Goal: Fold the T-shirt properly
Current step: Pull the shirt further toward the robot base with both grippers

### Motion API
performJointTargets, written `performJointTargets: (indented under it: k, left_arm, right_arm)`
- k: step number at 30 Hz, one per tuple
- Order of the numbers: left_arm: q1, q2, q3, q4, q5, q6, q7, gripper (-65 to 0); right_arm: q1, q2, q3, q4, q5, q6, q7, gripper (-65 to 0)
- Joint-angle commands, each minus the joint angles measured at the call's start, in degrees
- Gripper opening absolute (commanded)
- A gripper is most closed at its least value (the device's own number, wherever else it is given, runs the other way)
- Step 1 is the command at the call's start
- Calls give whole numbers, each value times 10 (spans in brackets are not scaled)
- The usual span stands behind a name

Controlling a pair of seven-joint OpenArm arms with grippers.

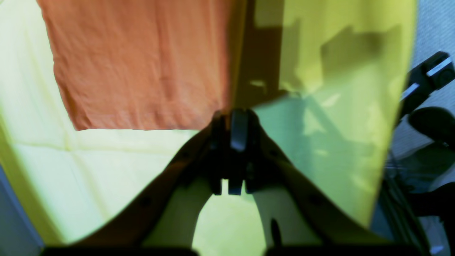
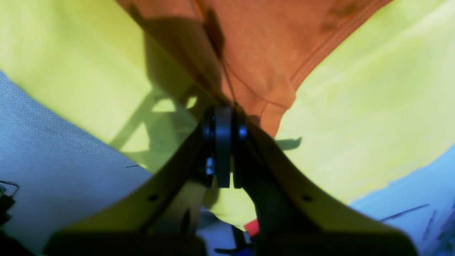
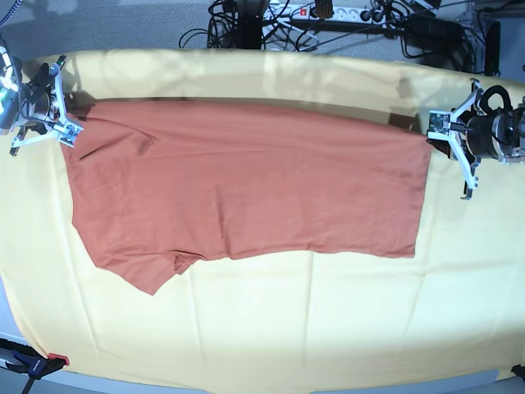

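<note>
**Both grippers pinched on the shirt's far edge**

The T-shirt is held stretched above the pale yellow cloth, folded along its far side, one sleeve poking out toward the near left corner. At the left end of the base view, the right gripper has its jaws closed tight on the orange fabric (a taut crease runs straight into the tips). Opposite, the left gripper is clamped on the shirt's corner, jaws together.

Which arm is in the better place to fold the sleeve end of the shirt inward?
The right hand. It is shut on the T-shirt at the sleeve end; the left hand holds the far hem corner.
</note>
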Motion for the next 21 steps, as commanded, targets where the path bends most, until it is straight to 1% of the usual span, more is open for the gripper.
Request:
performJointTargets:
  k: [1, 3, 6, 9, 11, 13, 15, 17, 21]
  left_arm:
    - [-9, -21, -8, 8, -5, 0, 3, -650]
    - [-9, -30, -8, 14, -21, 0, 4, -650]
    - [-6, -39, -8, 16, -50, 0, 5, -650]
    - [-6, -40, -8, 17, -67, 0, 5, -650]
    - [-6, -40, -8, 17, -91, 0, 6, -650]
    - [-5, -40, -8, 18, -112, 0, 19, -650]
    - [-1, -41, -8, 23, -132, 0, 45, -650]
    - [11, -41, -8, 27, -139, 0, 66, -650]
    - [45, -40, -8, 26, -136, 0, 68, -650]
  right_arm:
    - [1, 16, 7, 6, -2, 4, -13, -650]
    - [-13, 19, 7, 6, 2, 13, -19, -650]
    - [-42, 25, 7, 6, 2, 13, -30, -650]
    - [-60, 25, 7, 6, 1, 13, -36, -650]
    - [-62, 25, 7, 6, 2, 13, -36, -650]
    - [-62, 25, 7, 6, -1, 13, -37, -650]
    - [-62, 25, 7, 6, -1, 13, -37, -650]
    - [-62, 25, 7, 6, -1, 13, -37, -650]
    - [-62, 25, 7, 6, 0, 13, -35, -650]
